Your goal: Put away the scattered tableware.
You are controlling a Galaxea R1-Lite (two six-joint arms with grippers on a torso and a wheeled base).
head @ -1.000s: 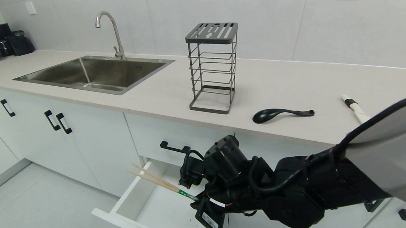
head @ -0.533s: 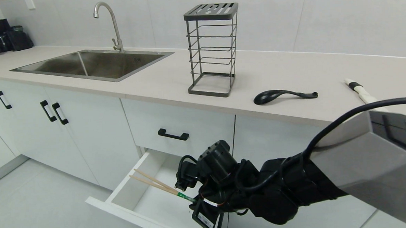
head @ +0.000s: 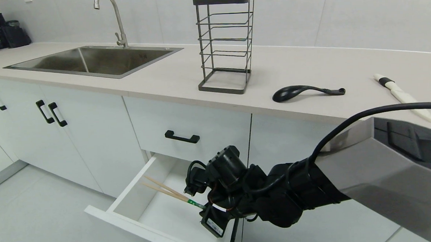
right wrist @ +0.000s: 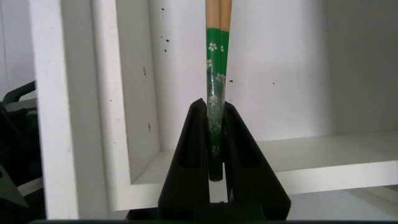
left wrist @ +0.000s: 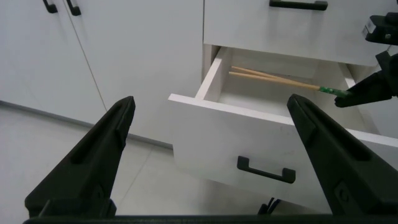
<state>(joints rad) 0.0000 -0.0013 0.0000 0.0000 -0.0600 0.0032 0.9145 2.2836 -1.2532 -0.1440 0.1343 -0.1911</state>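
Head camera has shifted over the last second: counter, rack and drawer all sit differently in frame, so that part is the view's move. Against the drawer [head: 133, 232], the chopsticks [head: 166, 191] read slightly deeper now, tips inside its left wall rather than over it.

Right gripper [head: 201, 206], lower centre of the head view: clamped narrow on the green patterned end of the chopsticks. Right wrist view confirms: both sticks pinched side by side between the black fingers [right wrist: 199, 143], bare wood ends running off toward the top of frame.

Chopsticks lie over the open drawer's white interior, pointing toward the frame's left, tilted slightly upward. Whether they touch the floor of the drawer: cannot tell.

Left gripper [left wrist: 211, 102]: spread wide, holding nothing, in front of the drawer's front panel [left wrist: 230, 130] with its black handle. The chopsticks [left wrist: 273, 79] show beyond it.

On the countertop [head: 308, 69], right half of the head view: black spoon [head: 298, 92]; white knife [head: 403, 96] with a black band, well apart, near the right edge. Wire rack [head: 226, 44] stands upright, upper centre; sink [head: 89, 61] upper left.
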